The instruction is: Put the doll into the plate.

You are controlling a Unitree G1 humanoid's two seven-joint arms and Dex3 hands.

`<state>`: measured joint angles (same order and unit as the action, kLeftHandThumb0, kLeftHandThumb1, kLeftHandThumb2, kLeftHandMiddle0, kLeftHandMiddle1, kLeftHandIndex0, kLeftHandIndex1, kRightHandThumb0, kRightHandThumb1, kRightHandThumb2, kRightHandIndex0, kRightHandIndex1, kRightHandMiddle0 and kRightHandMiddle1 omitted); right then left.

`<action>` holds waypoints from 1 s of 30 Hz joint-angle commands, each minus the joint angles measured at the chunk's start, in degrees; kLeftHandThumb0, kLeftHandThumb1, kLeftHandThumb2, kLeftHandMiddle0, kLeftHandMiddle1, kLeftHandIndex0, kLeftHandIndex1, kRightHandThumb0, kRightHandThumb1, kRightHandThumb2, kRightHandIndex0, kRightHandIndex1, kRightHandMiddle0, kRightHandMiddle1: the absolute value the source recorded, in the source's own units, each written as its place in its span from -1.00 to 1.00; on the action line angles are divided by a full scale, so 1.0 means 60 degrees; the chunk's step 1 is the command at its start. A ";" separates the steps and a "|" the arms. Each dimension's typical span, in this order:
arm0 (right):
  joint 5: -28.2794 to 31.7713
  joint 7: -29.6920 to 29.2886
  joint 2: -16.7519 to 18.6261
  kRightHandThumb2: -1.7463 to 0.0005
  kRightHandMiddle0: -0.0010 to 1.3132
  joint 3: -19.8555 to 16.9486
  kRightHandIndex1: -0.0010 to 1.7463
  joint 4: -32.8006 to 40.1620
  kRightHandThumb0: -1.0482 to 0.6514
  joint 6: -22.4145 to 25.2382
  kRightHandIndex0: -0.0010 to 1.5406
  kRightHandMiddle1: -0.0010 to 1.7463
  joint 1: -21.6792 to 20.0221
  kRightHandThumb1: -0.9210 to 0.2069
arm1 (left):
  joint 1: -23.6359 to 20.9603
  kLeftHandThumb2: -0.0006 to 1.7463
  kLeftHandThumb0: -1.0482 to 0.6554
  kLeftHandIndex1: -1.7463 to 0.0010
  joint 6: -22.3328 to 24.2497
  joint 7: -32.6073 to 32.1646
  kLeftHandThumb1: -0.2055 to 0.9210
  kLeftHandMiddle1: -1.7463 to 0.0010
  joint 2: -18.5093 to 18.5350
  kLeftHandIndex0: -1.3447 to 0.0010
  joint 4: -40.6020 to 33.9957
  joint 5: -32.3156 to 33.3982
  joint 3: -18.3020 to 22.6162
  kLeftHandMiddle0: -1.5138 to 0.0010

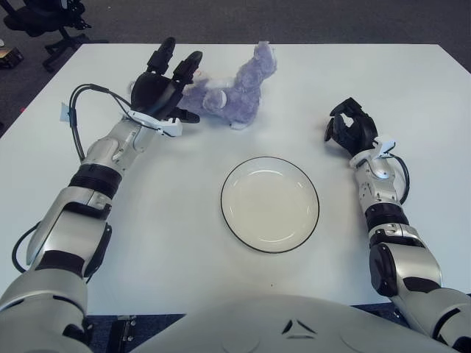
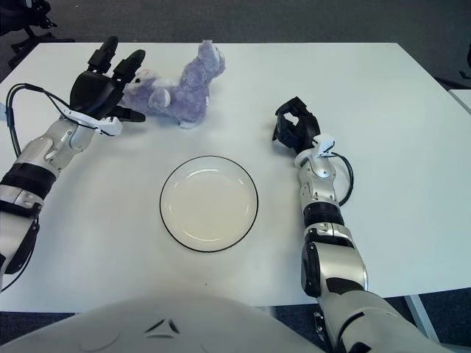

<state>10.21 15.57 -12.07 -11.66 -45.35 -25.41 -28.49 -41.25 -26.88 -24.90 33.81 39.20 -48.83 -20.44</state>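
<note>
Doll (image 1: 234, 92): a purple plush animal lying on its side at the far part of the counter, beyond the plate and to its left; its head points toward the left hand, its rear end rises toward the far edge.
Plate (image 1: 270, 204): white with a dark rim, near the middle of the counter, nothing in it; well apart from the doll.
Left hand (image 1: 163, 88): at the doll's head end, fingers (image 1: 184, 70) spread and reaching over the head, thumb low along the counter under it. The fingers are apart and have not closed on the doll; whether the tips touch the plush cannot be told.
Right hand (image 1: 352, 129): shows to the right of the plate, near the counter's right part, fingers curled together and holding nothing.
Counter (image 1: 169, 220): white, carrying the doll and the plate.
Cable (image 1: 77, 110): a black loop arching off the left forearm, with a small white tag at its outer side.
Chair (image 1: 44, 22): dark base of an office chair on the grey floor past the far left corner of the counter.
</note>
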 commanded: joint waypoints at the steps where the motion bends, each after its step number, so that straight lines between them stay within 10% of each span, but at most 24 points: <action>1: 0.0009 -0.0023 0.0139 0.07 -0.48 -0.0020 1.00 -0.0344 -0.22 0.0257 0.12 1.00 0.0393 -0.61 | -0.0356 -1.00 -0.39 0.97 -0.0136 0.0529 0.85 1.00 -0.0058 0.64 0.0224 0.0246 -0.0094 0.93; 30: 0.0001 -0.0055 0.0156 0.06 -0.48 -0.0019 1.00 -0.0190 -0.22 0.0274 0.13 1.00 0.0485 -0.60 | -0.2312 -1.00 -0.36 1.00 0.0038 0.2632 0.77 0.99 -0.0818 0.69 0.2559 0.0477 -0.1028 0.88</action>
<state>10.22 15.54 -12.05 -11.73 -44.88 -25.40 -28.32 -52.80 -26.79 -10.73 29.17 53.28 -45.71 -25.67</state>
